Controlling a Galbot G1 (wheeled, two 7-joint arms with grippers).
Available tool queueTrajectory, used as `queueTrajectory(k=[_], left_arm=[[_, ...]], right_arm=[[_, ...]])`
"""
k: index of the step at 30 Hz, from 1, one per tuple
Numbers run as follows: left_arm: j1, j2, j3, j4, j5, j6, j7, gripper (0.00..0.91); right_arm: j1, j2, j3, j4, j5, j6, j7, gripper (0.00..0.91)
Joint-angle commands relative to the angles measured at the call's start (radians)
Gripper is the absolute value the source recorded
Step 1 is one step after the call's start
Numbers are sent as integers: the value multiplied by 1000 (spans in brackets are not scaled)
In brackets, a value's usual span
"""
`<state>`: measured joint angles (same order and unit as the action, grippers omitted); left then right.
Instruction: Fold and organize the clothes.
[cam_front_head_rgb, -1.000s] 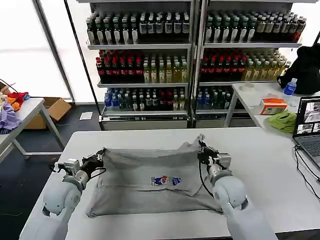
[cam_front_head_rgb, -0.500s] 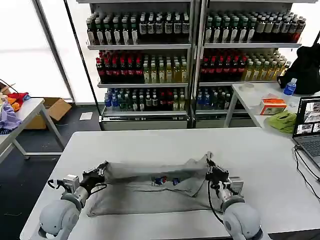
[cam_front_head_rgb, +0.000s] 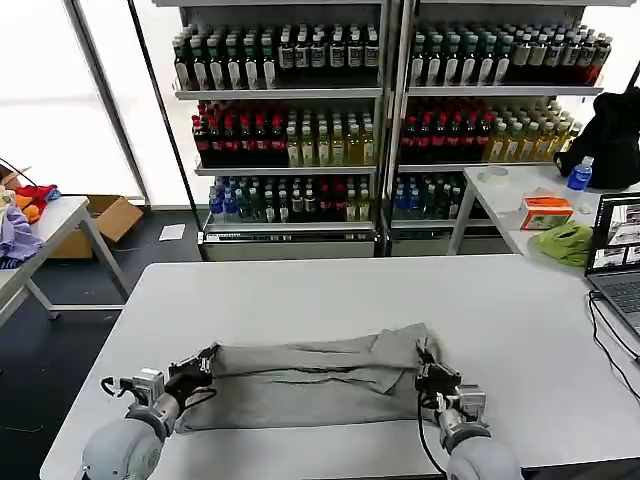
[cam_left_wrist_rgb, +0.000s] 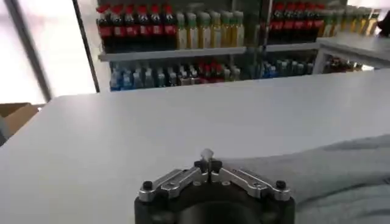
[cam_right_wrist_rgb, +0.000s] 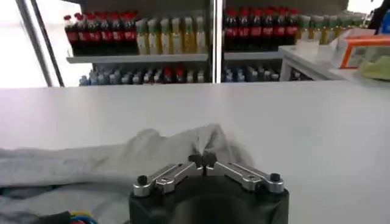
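- The left gripper (cam_front_head_rgb: 203, 362) sits low at the near-left of the white table (cam_front_head_rgb: 300, 290), its fingers pinched together on the left end of the grey shirt (cam_front_head_rgb: 300, 372); the left wrist view shows a scrap of cloth nipped between the tips (cam_left_wrist_rgb: 207, 159).
- The shirt lies as a long narrow band across the near part of the table, doubled over on itself — the fold across its length looks to be the step in hand.
- The right gripper (cam_front_head_rgb: 428, 372) is clamped on the right end of the band, cloth bunched at its closed tips (cam_right_wrist_rgb: 203, 159).
- Next, I judge, both ends should be laid flat and let go together, so the fold keeps its line.
- Room: the tabletop beyond is bare and wide; the near edge is close — little slack there. A laptop (cam_front_head_rgb: 618, 250) stands well off to the right.
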<state>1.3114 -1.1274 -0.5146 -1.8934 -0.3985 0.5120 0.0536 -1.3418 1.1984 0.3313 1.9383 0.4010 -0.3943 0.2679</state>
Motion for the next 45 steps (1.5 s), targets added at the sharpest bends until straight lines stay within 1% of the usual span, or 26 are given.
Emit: queueTrajectory(k=[1,2,3,4,5,6,10,14,18,20,23,26,30,33,37,45], left_arm=[[12,-4,-1,-1,23,-1,2,836],[11,-4,-1,-4,27,-1,0,907],[11,-3,-2,-11,31,0,-1,907],[11,-3,-2,-15,33,0,-1,907],[12,-2,-3,-19,33,1,-4,907],[12,-1,-4,-31,35,2,-9,907],[7,0,-14,-60,28,5,-27,907],[0,-3,-30,-92,6,18,-52,907],[18,-43,-54,-115,0,40,-78,907],[37,-66,-65,-120,2,47,-87,907],[64,-115,-81,-126,5,63,-106,907],[87,-166,-98,-121,15,64,-117,907],[124,-236,-115,-124,26,57,-116,907],[127,-269,-118,-127,34,54,-115,907],[117,-288,-120,-117,38,57,-112,907],[123,-308,-111,-95,50,53,-99,907]], right_arm=[[-28,5,1,-20,-25,10,-1,0],[-28,7,-1,-20,-29,13,-1,0],[-28,10,-1,-18,-32,12,1,50],[-28,11,-1,-16,-36,12,1,151],[-30,14,-1,-13,-45,13,-2,816],[-35,16,-1,-1,-58,18,-5,907],[-55,14,10,87,-61,17,-10,907],[-78,-2,43,181,-53,13,-9,907],[-90,-23,71,268,-51,9,-4,907],[-86,-32,80,284,-45,10,-3,907],[-63,-36,79,260,-44,18,2,907],[-21,-37,61,209,-34,21,9,907],[14,-34,28,180,-29,22,7,907],[42,-33,5,162,-27,22,8,907],[63,-45,-12,156,-24,20,8,907],[44,-63,2,164,-10,21,7,907]])
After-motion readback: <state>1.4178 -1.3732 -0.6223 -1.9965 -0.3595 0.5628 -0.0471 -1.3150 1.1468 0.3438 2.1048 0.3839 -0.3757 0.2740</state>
